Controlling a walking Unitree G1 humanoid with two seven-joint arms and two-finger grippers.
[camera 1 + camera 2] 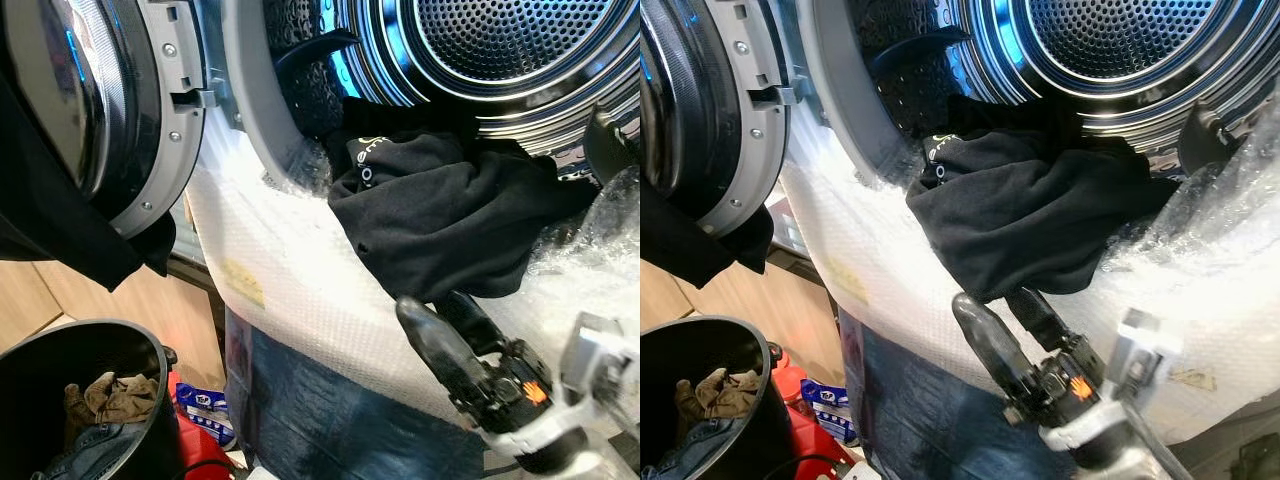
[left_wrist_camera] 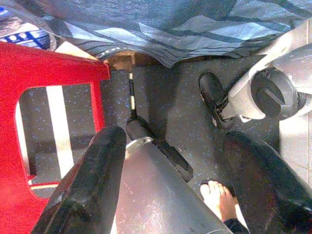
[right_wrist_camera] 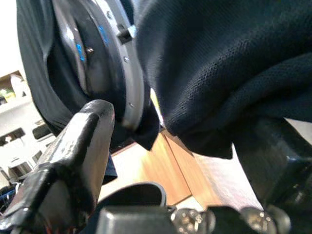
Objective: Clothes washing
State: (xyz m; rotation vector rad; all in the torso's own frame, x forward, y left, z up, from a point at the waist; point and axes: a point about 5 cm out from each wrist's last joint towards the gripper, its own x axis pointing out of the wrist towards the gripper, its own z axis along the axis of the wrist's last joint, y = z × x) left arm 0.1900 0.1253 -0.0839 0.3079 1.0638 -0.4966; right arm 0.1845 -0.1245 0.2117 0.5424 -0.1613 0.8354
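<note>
Black garment (image 1: 450, 215) draped over drum rim (image 1: 262, 130); right claw (image 1: 440, 320) angled up, parted beneath hem

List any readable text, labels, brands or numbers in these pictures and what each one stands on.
White print on the black garment hanging out of the drum: partly folded under, not readable as a word.
Blue and white package on the floor beside the black bin: print too small to read.
Nothing else carries text.
</note>
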